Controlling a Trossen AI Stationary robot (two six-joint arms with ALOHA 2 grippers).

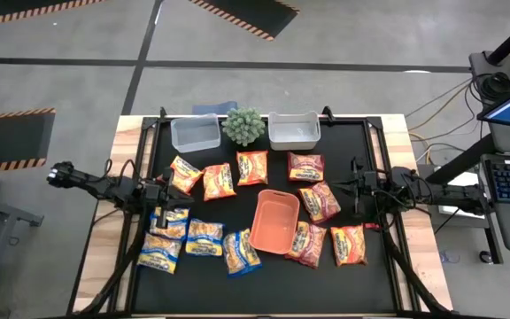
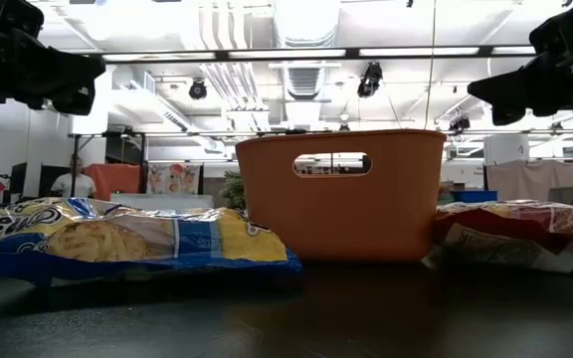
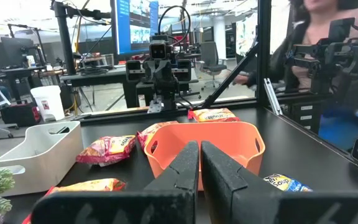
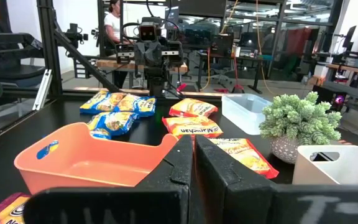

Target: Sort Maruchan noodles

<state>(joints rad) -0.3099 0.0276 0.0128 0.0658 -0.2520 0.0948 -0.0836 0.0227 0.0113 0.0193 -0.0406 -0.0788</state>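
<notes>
1. Nothing is sorted yet, by my reading. The noodles lie loose on the mat in the high view: yellow-and-blue packets (image 1: 189, 237) at lower left, orange packets (image 1: 220, 180) in a row left of centre, dark red packets (image 1: 319, 202) right of centre and at lower right.
2. The orange tray (image 1: 274, 221) sits empty near the middle. The clear bin (image 1: 196, 132) and the grey bin (image 1: 293, 129) stand at the upper centre, either side of the plant (image 1: 243, 126), and look empty too.
3. The left gripper (image 1: 160, 213) hangs at the left over the yellow-and-blue group, fingers pressed together, holding nothing. The right gripper (image 1: 358, 202) hangs at the right, beside the dark red packets, also fully closed and empty.
4. The first step is probably a pick, so the working arm's fingers must spread before it descends; closed fingers would only shove a packet.
5. Choose a packet at the edge of its group. Several packets overlap, and gripping one that lies under another could drag its neighbour.
6. The packets are flat and look slippery; pinching a crimped end or a raised edge seems safer than the flat face.
7. Give each arm the groups on its own side, so the arms need not cross over the tray.
</notes>
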